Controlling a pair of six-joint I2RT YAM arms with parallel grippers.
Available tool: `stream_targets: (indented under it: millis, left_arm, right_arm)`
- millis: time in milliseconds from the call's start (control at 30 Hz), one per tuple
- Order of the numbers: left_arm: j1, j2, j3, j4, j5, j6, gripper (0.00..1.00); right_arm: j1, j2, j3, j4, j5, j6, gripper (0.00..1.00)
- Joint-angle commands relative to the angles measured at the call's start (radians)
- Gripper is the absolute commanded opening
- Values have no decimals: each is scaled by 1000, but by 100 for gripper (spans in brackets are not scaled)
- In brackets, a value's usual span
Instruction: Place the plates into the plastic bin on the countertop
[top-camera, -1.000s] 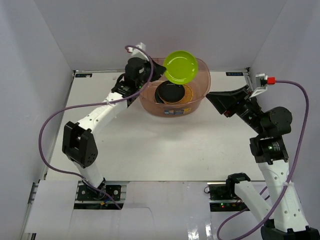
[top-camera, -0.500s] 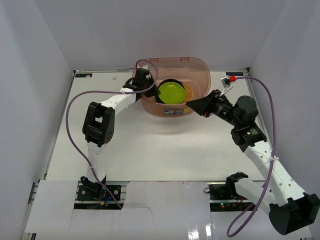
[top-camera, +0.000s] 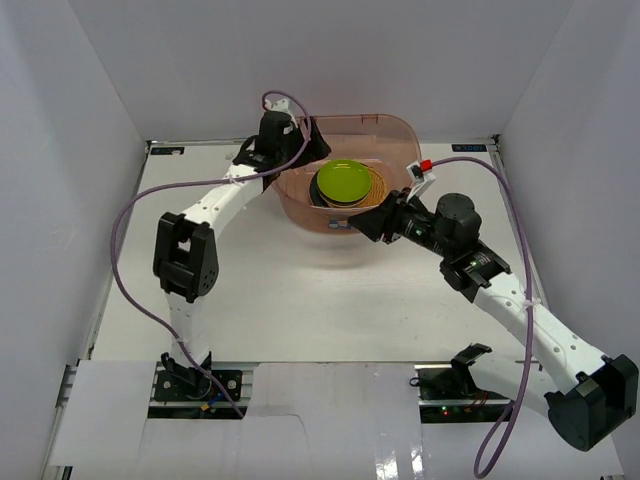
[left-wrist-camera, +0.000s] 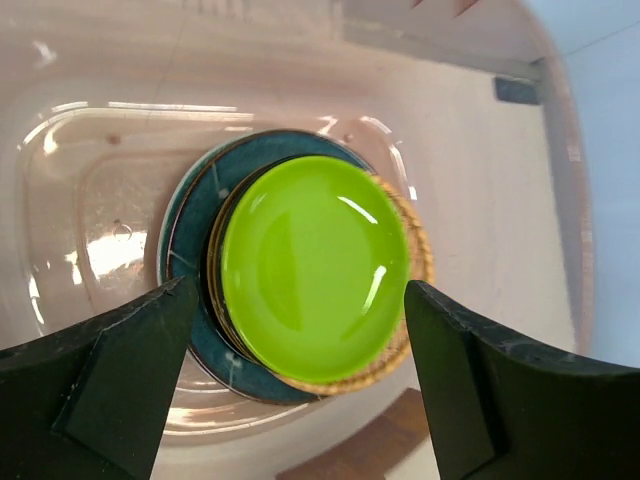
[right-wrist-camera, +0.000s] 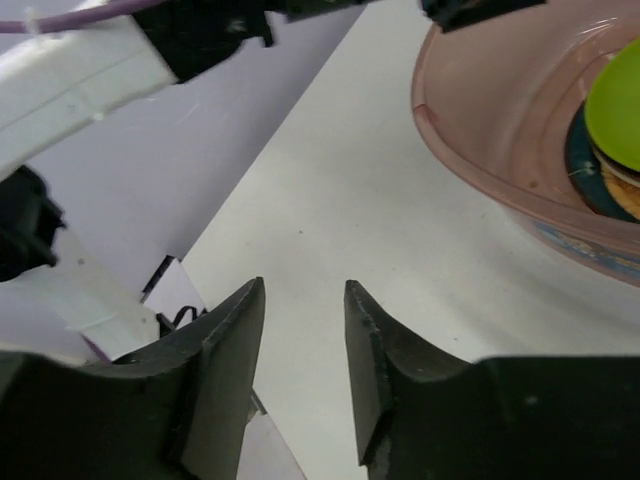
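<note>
Left wrist view: my left gripper (left-wrist-camera: 300, 290) is hanging wide open above and to the left of the round lime green plate (left-wrist-camera: 315, 268) lying flat in the pinkish plastic bin (left-wrist-camera: 480, 150); my right gripper (right-wrist-camera: 305, 290) is hovering beside it, slightly open, empty.

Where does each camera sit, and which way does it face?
Top external: above, behind the bases, looking down at the countertop; both arms show.
Left wrist: above the plastic bin, looking down at the lime green plate; open fingers show.
Right wrist: beside the bin, facing across the countertop; fingers show.
Shared: bin and plate.
</note>
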Motion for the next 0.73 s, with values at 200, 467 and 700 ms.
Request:
stream_targets:
  millis: [200, 467, 700]
  left_arm:
    - [1, -702, -371, 97, 34, 45, 98]
    - [-2, -1272, -954, 27, 119, 40, 98]
    - [-4, -1529, -1209, -99, 108, 14, 98]
  right_arm:
    - [6, -172, -147, -129, 329, -164, 90]
    - [5, -543, -362, -282, 611, -192, 90]
    - [5, -734, -492, -114, 605, -252, 90]
